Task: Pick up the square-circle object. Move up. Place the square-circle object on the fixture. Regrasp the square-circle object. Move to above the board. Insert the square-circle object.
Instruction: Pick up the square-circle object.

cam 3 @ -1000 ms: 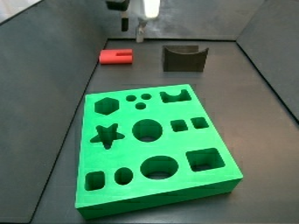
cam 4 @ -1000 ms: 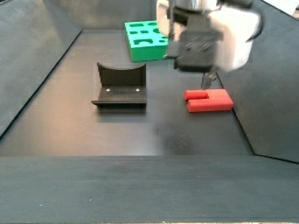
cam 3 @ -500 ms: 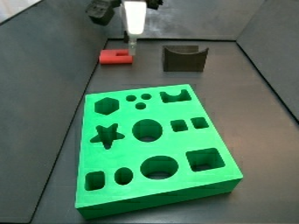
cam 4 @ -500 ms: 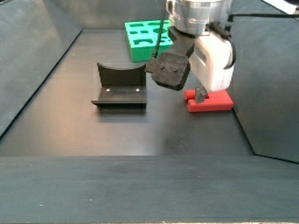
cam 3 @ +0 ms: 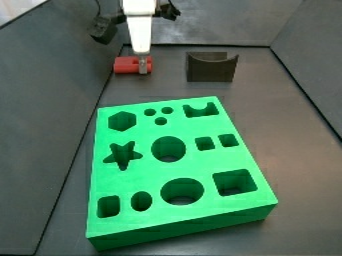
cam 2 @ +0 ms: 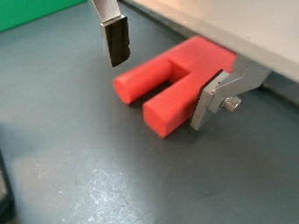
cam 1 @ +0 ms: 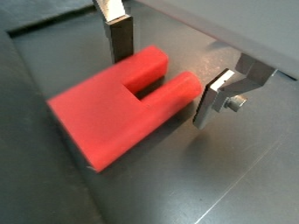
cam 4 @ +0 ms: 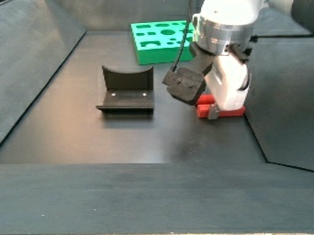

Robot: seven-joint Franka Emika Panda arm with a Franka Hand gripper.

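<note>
Wrist views show hand spread wide astride square-circle object; side views show its fingers.

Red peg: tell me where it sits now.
The red peg lies on the floor between the open gripper's fingers; in a side view, beyond the board, left of the fixture.

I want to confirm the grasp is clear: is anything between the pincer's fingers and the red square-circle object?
Nothing visible is. In both wrist views the pincer is open and straddles the square-circle object on the dark floor, with one finger on one side and the other finger right at the opposite side. Only bare floor shows in the gaps.
</note>
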